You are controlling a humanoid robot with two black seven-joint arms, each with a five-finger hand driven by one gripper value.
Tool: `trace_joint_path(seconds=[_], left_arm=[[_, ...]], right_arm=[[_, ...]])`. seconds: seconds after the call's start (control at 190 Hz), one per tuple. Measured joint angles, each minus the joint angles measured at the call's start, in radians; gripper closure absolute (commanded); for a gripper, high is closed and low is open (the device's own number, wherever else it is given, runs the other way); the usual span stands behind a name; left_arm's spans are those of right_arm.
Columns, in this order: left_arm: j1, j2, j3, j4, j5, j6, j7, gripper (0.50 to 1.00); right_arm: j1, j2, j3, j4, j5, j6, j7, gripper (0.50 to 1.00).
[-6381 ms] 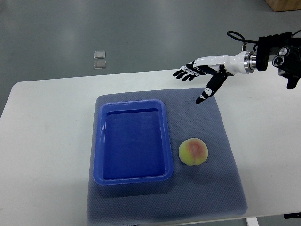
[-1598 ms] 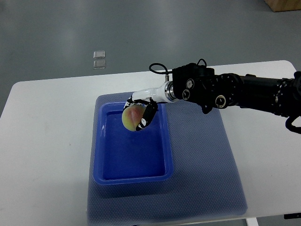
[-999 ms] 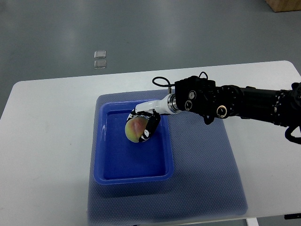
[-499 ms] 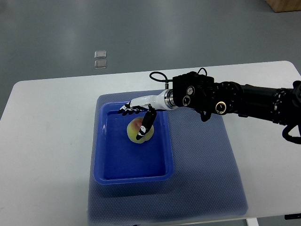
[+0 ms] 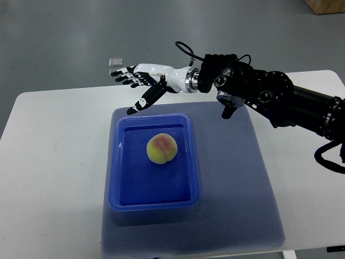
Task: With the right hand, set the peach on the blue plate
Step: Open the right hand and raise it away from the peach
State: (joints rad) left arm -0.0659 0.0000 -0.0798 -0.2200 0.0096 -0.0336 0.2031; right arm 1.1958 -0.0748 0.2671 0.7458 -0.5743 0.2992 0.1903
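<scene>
Resting loose inside blue plate, peach sits toward its far half, clear of the walls. Right hand hovering above the plate's far edge, fingers spread, holding nothing, well apart from the fruit. Left arm out of view. Plate on grey mat on white surface. Risk: round fruit rolling if the plate gets nudged by a low sweep of the arm.

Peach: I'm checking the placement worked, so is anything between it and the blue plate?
Nothing visible. The peach lies directly on the floor of the blue plate, and the right hand is open above the plate's far rim, holding nothing.
</scene>
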Motion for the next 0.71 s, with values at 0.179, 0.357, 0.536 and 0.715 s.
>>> trace_joint_path(seconds=[0.179, 0.357, 0.536, 0.715], left_arm=[[0.000, 0.000, -0.001, -0.001, 0.001, 0.000, 0.000, 0.500], [0.000, 0.000, -0.002, -0.008, 0.002, 0.000, 0.001, 0.500], [-0.001, 0.000, -0.001, -0.033, 0.003, -0.001, 0.013, 0.500], [-0.001, 0.000, 0.002, -0.031, 0.003, 0.000, 0.016, 0.500]], right_arm=[[-0.243, -0.018, 0.450, -0.007, 0.104, -0.002, 0.101, 0.560], [-0.381, -0.012, 0.716, -0.096, 0.254, -0.001, 0.143, 0.560], [-0.422, -0.008, 0.763, -0.198, 0.396, 0.015, 0.160, 0.560], [-0.460, -0.013, 0.755, -0.213, 0.419, 0.038, 0.164, 0.560]])
